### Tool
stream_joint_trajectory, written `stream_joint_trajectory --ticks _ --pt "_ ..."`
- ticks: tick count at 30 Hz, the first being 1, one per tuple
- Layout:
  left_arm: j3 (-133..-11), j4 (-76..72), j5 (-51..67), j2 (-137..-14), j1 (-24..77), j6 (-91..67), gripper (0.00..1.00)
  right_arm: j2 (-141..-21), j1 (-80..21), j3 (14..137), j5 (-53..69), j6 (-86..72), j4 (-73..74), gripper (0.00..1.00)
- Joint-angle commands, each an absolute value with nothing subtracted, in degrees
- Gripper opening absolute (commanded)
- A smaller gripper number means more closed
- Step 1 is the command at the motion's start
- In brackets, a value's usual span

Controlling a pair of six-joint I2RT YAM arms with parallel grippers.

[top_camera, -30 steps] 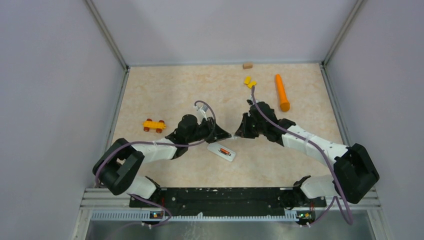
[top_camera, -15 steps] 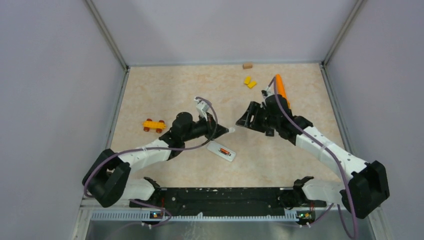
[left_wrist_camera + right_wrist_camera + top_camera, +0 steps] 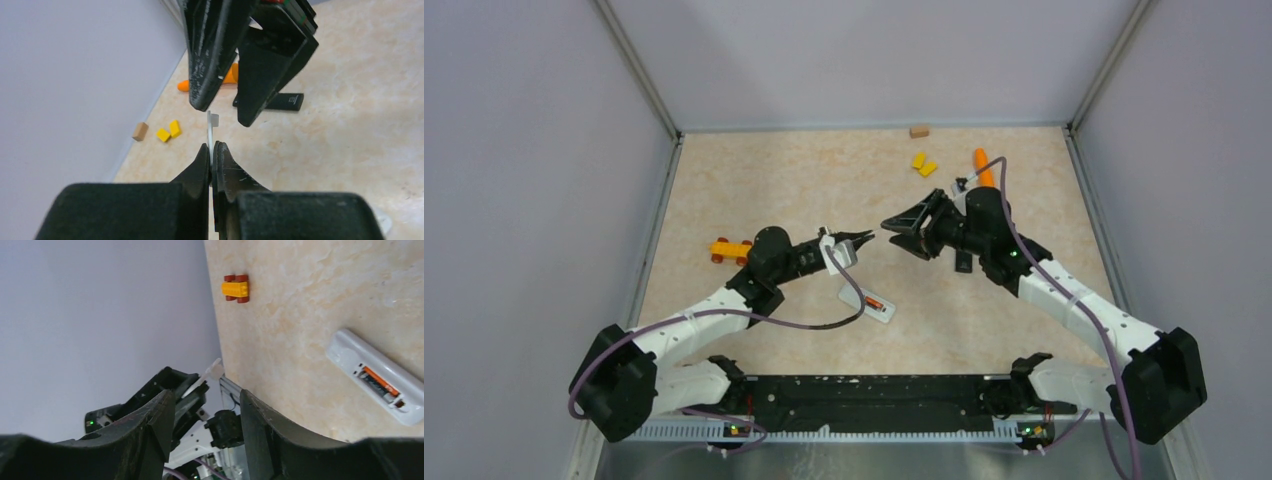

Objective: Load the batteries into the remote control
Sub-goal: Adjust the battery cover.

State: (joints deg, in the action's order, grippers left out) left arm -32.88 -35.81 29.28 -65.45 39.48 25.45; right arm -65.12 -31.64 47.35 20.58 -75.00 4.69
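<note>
The white remote control (image 3: 867, 303) lies face down near the table's middle with its compartment open. An orange-red battery (image 3: 874, 302) sits in it, also visible in the right wrist view as the battery (image 3: 382, 382) inside the remote (image 3: 350, 352). My left gripper (image 3: 862, 237) is raised above the table, shut on a thin white cover plate (image 3: 212, 127). My right gripper (image 3: 888, 226) faces it tip to tip, open, with nothing between its fingers (image 3: 210, 60). The plate's tip (image 3: 214, 371) points toward the right gripper (image 3: 207, 400). No other batteries show.
A long orange cylinder (image 3: 980, 162) lies at the back right, partly behind the right arm. Two yellow blocks (image 3: 923, 163) and a tan block (image 3: 918, 130) sit near the back wall. A yellow toy car (image 3: 730, 250) is at the left. A small black bar (image 3: 280, 101) lies under the right arm.
The right gripper opened, let go and rose. The left gripper stayed shut on the white plate and lifted it up and back from the remote.
</note>
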Motion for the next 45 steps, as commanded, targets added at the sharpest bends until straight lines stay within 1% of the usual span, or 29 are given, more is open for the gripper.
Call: stream_joint_trajectory --ticks 1,3,7,12,15,17,19,21,22,25,27,28,29,31,34,36,38,40,41,43,45 --pt "-35.44 -35.21 32.67 -64.65 39.74 43.10 0.00 -64.95 -31.46 48.90 23.36 -82.67 -2.03 0.48" --pt "-35.91 -34.81 32.59 -64.76 39.73 44.96 0.00 -65.36 -31.47 48.53 24.04 -83.19 -2.79 0.42" --pt "-36.33 -35.69 33.88 -65.11 39.73 46.11 0.00 -65.86 -31.53 48.29 23.62 -83.22 -1.42 0.40" --pt "-36.60 -34.70 35.61 -65.13 39.99 47.78 0.00 -66.36 -31.47 47.84 22.72 -84.02 -2.35 0.34" --pt "-36.58 -33.67 36.62 -64.66 40.16 48.44 0.02 -66.64 -31.48 47.40 21.75 -85.16 -3.63 0.31" --pt "-36.44 -33.32 36.69 -64.37 40.30 48.66 0.03 -67.02 -31.48 47.24 21.55 -85.79 -4.36 0.26" --pt "-36.35 -33.31 36.66 -64.05 40.33 48.45 0.05 -67.46 -31.48 46.92 21.81 -86.54 -5.29 0.15" --pt "-36.46 -33.23 36.09 -63.90 40.38 47.56 0.11 -67.67 -31.54 46.36 22.28 -87.12 -6.33 0.04" --pt "-36.47 -33.29 35.58 -63.82 40.39 46.72 0.16 -67.58 -31.47 46.06 22.43 -87.32 -6.78 0.00" --pt "-36.36 -35.37 30.82 -63.88 40.80 39.97 0.41 -66.64 -31.47 45.26 21.46 -87.62 -7.78 0.00" --pt "-36.22 -35.78 29.19 -63.68 40.83 35.79 0.64 -66.14 -31.48 44.97 20.34 -87.39 -8.52 0.00" --pt "-36.17 -35.88 27.81 -63.64 40.80 32.84 0.72 -65.96 -31.47 44.87 19.71 -87.12 -8.84 0.00" --pt "-36.10 -35.80 26.98 -63.63 40.84 30.07 0.77 -65.77 -31.47 44.69 19.05 -86.75 -9.41 0.00" --pt "-35.71 -35.73 26.27 -63.27 40.79 23.61 0.97 -65.46 -31.49 44.37 17.59 -85.63 -10.16 0.00" --pt "-35.89 -35.61 22.99 -62.37 40.84 7.20 0.99 -64.92 -31.48 43.76 15.23 -82.50 -11.75 0.00" --pt "-36.37 -34.48 20.43 -61.98 40.74 -9.10 0.99 -64.16 -31.47 42.98 13.59 -80.49 -12.95 0.00" --pt "-37.44 -31.47 18.72 -61.52 40.74 -20.37 0.99 -62.91 -31.51 42.03 12.23 -78.32 -14.58 0.00" --pt "-38.91 -26.10 13.28 -60.87 40.11 -35.07 0.99 -61.54 -31.47 41.12 10.76 -76.32 -15.52 0.00" --pt "-38.78 -25.61 14.01 -60.64 39.17 -42.21 0.99 -60.82 -31.46 40.79 10.24 -75.46 -16.18 0.00" --pt "-36.55 -30.94 18.39 -60.00 38.03 -53.69 0.99 -59.71 -31.46 40.20 10.26 -73.47 -17.90 0.00" --pt "-34.54 -36.18 19.07 -59.77 37.98 -61.36 0.96 -58.98 -31.46 40.05 10.79 -72.09 -19.13 0.00"
